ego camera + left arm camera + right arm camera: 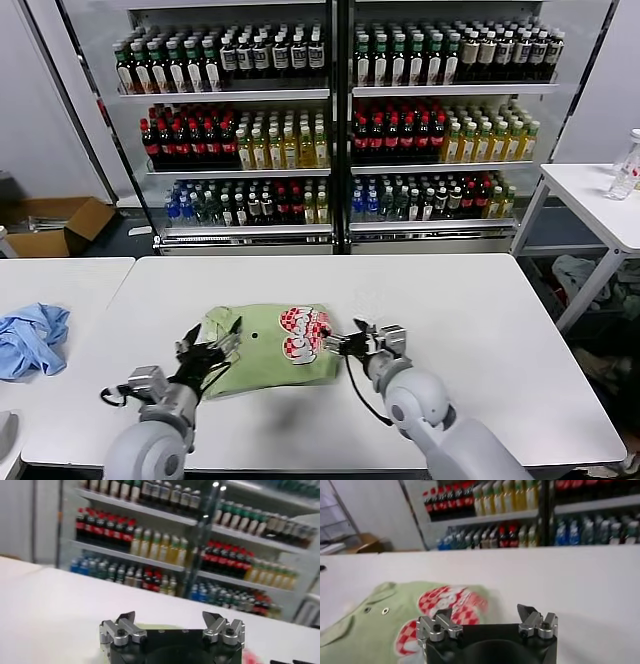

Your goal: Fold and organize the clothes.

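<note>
**Folded shirt on the table, both grippers open beside it**

The shirt (pixel 268 347) lies folded into a compact bundle on the white table (pixel 480 330), nearer the front edge than the back and a little left of the table's middle. It is light green, with a red-and-white heart print (pixel 303 334) facing up on its right part, and its collar (pixel 218 322) at the left end. In the right wrist view the shirt (pixel 395 620) shows two small buttons below the collar, with the print spreading toward the gripper.

The left gripper (pixel 212 352) hovers over the shirt's left edge, near the collar. Its jaws stand wide apart and hold nothing; the left wrist view shows both fingers (pixel 122 628) spread with the shirt's edge showing between them.

The right gripper (pixel 345 343) sits at the shirt's right edge, just beside the print. Its jaws are also spread wide and empty, as the fingers (pixel 438 626) in the right wrist view show; whether the tips touch the cloth I cannot tell.

A blue garment (pixel 30 338) lies crumpled on a second table to the left, well apart from the shirt. Behind the table stand shelves of bottles (pixel 330 130), and a cardboard box (pixel 55 225) sits on the floor at the left.
</note>
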Tool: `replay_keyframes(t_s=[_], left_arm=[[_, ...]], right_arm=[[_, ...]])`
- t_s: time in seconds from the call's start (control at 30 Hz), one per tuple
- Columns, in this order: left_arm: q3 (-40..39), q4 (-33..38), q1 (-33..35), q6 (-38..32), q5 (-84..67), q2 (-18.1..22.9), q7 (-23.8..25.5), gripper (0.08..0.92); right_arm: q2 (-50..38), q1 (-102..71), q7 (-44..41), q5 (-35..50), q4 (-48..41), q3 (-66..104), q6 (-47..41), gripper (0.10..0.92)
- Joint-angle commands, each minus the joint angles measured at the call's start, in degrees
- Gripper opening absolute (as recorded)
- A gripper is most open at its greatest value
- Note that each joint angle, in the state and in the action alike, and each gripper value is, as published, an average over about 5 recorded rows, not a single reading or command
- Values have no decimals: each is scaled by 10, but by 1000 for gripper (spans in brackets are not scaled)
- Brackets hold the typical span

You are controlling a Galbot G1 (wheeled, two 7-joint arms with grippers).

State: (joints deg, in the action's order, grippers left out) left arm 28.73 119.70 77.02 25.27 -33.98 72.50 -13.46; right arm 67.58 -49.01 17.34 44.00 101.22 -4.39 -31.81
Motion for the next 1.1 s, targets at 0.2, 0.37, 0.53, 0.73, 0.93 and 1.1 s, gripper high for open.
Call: replay_keyframes(t_s=[0.2, 0.37, 0.53, 0.73, 0.93, 1.1], left_arm=[[61, 15, 49, -2, -6, -46, -6, 823], [61, 14, 48, -2, -5, -44, -6, 822], [60, 15, 50, -2, -6, -44, -5, 823], [56, 23, 52, -1, -6, -39, -4, 823], [49, 34, 59, -2, 7, -33, 3, 823], [52, 46, 72, -5, -9, -39, 17, 823]], right_arm=[[33, 56, 59, 46, -72, -70, -16, 611], [35, 66, 58, 76, -87, -65, -15, 473], [2, 70, 55, 95, -82, -44, -14, 334], [-83, 59, 36, 76, -45, 11, -14, 170], [-176, 21, -40, -79, 12, 70, 13, 106], [-195, -32, -52, -209, 54, 123, 139, 132]])
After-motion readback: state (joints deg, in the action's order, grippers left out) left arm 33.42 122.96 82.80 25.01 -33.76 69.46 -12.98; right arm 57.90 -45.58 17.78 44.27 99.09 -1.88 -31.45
